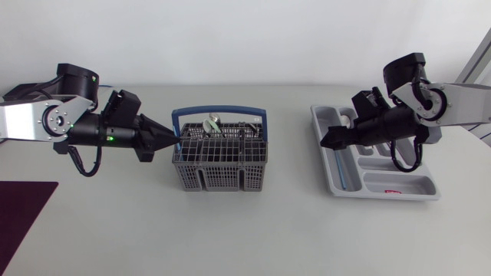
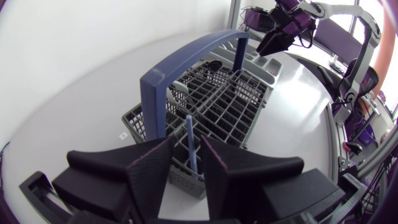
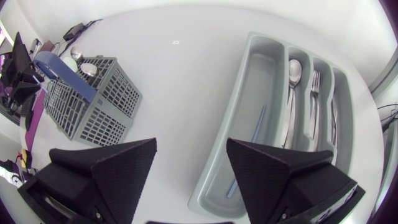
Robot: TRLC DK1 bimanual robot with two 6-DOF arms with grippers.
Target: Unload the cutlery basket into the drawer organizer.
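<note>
A thin blue plastic handle (image 2: 189, 124) in the grey mesh cutlery basket (image 2: 135, 121) is framed, ungripped, by the narrow left claw (image 2: 188, 139); closing and lifting are needed.

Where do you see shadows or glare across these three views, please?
Head view: even light, only a soft shadow around the cutlery basket. Left wrist view: bright sheen on the table beside the basket. Right wrist view: drawer organizer evenly lit, no glare.

Colours: grey, blue and black on white.
Cutlery basket (image 1: 219, 165) grey grid mesh, blue handle (image 1: 222, 113). Right of basket, drawer organizer (image 1: 368, 192) pale grey, holds blue stick (image 3: 257, 127), silver spoon (image 3: 295, 70). Left gripper (image 1: 170, 139), right gripper (image 1: 325, 143) matte black.
</note>
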